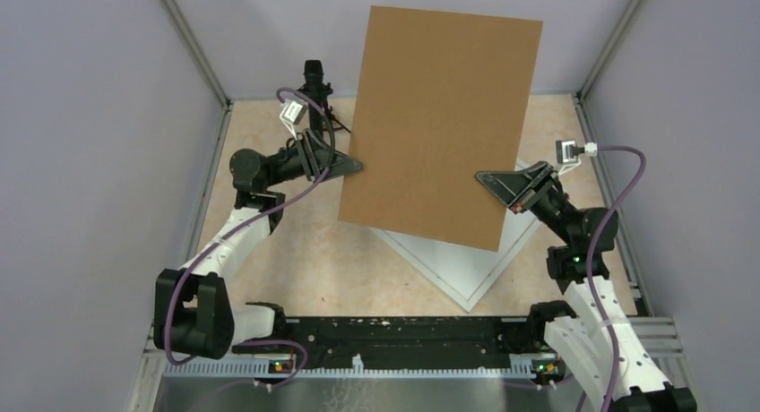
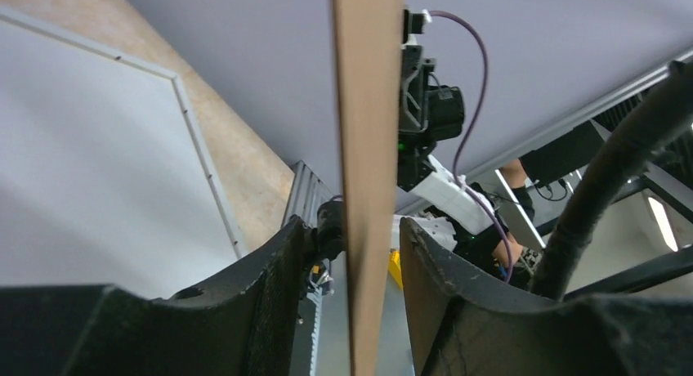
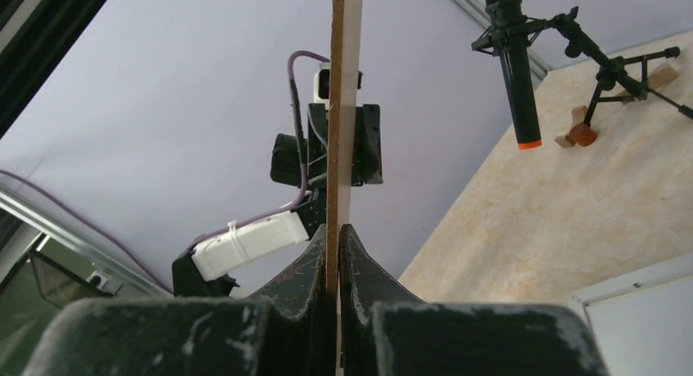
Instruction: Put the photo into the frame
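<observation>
Overhead, a brown cardboard sheet (image 1: 439,116) hangs tilted between both arms, above the frame (image 1: 470,303).

From the top, the white frame lies flat on the tabletop (image 1: 296,260), partly hidden under the sheet. The left pincer (image 1: 351,166) is at the sheet's left edge and the right pincer (image 1: 484,177) at its right. In the left wrist view, the jaws stand parted on either side of the sheet's edge, with gaps showing. In the right wrist view, the fingers (image 3: 315,253) are clenched on the sheet's edge.

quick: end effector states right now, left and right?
Left end effector: open, jaws straddling the cardboard sheet edge, gaps on both sides.
Right end effector: closed, holding the cardboard sheet.
</observation>
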### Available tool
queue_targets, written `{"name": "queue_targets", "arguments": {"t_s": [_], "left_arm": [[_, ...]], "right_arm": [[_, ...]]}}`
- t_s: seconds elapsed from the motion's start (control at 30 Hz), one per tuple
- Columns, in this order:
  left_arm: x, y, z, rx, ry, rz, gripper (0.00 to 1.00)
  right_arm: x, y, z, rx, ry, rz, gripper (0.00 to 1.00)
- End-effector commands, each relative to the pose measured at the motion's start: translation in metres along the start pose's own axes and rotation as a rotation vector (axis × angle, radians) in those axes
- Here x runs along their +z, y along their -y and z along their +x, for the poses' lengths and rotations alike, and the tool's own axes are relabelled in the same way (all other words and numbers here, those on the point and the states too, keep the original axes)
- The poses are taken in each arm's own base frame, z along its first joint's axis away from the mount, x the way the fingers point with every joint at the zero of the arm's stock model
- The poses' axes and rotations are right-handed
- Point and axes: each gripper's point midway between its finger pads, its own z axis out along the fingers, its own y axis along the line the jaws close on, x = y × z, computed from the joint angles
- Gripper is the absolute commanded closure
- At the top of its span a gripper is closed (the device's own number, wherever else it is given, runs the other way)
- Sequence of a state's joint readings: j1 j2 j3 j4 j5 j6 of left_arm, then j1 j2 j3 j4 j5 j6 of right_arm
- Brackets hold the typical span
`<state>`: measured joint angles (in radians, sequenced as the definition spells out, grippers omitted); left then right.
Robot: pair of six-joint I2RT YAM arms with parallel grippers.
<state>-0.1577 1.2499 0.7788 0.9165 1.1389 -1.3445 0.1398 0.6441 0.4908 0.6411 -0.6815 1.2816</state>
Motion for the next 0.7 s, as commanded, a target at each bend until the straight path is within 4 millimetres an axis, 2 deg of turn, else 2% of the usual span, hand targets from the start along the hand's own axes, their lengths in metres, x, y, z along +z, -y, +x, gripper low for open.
{"name": "queue_targets", "arguments": {"t_s": [0.0, 0.07, 0.17, 0.23, 0.27, 0.4, 0.47, 0.53, 0.57, 0.6, 0.67], "left_arm": [[-0.004, 0.036, 0.007, 0.108, -0.043, 0.120, 0.51], [-0.004, 0.037, 0.008, 0.108, -0.049, 0.121, 0.57], [0.003, 0.038, 0.014, 0.118, -0.092, 0.129, 0.54], [0.010, 0.036, 0.018, 0.120, -0.121, 0.125, 0.57], [0.012, 0.035, 0.020, 0.123, -0.130, 0.124, 0.62], [0.016, 0.034, 0.014, 0.134, -0.134, 0.111, 0.93], [0.018, 0.035, 0.011, 0.157, -0.145, 0.115, 1.00], [0.019, 0.032, 0.008, 0.201, -0.171, 0.111, 1.00], [0.020, 0.025, 0.009, 0.186, -0.191, 0.085, 1.00], [0.020, 0.018, 0.006, 0.190, -0.191, 0.051, 1.00], [0.020, 0.001, -0.001, 0.237, -0.170, -0.034, 1.00]], "right_arm": [[-0.002, -0.045, -0.008, -0.086, 0.025, -0.180, 1.00], [-0.002, -0.042, -0.007, -0.087, 0.019, -0.170, 1.00], [-0.003, -0.040, -0.006, -0.098, 0.020, -0.159, 1.00], [-0.003, -0.039, -0.006, -0.102, 0.019, -0.159, 1.00], [-0.003, -0.038, -0.005, -0.105, 0.017, -0.156, 1.00], [-0.002, -0.030, -0.003, -0.115, 0.002, -0.123, 1.00], [-0.001, -0.016, 0.001, -0.112, -0.015, -0.070, 1.00], [-0.002, 0.012, 0.005, -0.113, -0.037, 0.045, 1.00], [-0.005, 0.033, 0.008, -0.116, -0.048, 0.140, 0.86], [-0.010, 0.057, 0.008, -0.134, -0.054, 0.256, 0.64], [-0.030, 0.104, 0.009, -0.180, -0.088, 0.515, 0.29]]}}
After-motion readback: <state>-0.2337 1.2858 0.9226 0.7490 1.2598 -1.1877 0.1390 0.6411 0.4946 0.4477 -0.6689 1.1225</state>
